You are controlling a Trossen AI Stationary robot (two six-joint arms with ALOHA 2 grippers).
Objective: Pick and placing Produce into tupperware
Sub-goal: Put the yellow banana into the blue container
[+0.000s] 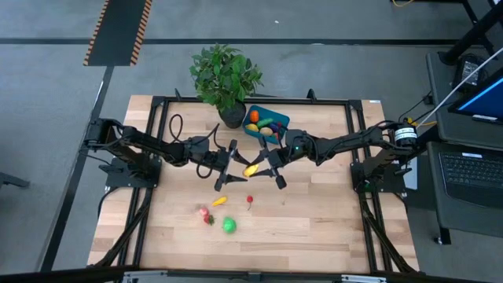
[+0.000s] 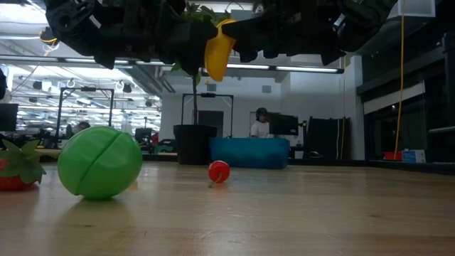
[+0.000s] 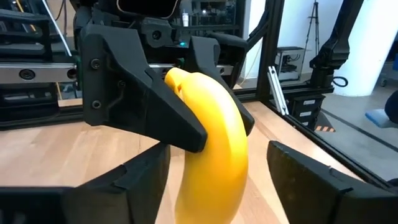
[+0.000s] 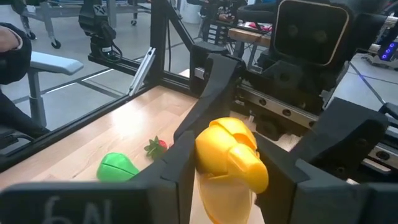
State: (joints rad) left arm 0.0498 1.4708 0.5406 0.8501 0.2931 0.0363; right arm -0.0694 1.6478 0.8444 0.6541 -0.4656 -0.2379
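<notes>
Banana [image 3: 211, 149] pinched by right pincer [image 3: 180, 121] only.

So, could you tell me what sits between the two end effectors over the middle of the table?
A curved yellow toy banana hangs between the left end effector and the right end effector, clearest in the high view.

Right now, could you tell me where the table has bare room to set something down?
The right half of the table is bare, as is the left strip. It is crowded mid-table: banana, green piece, strawberry, both grippers.
</notes>
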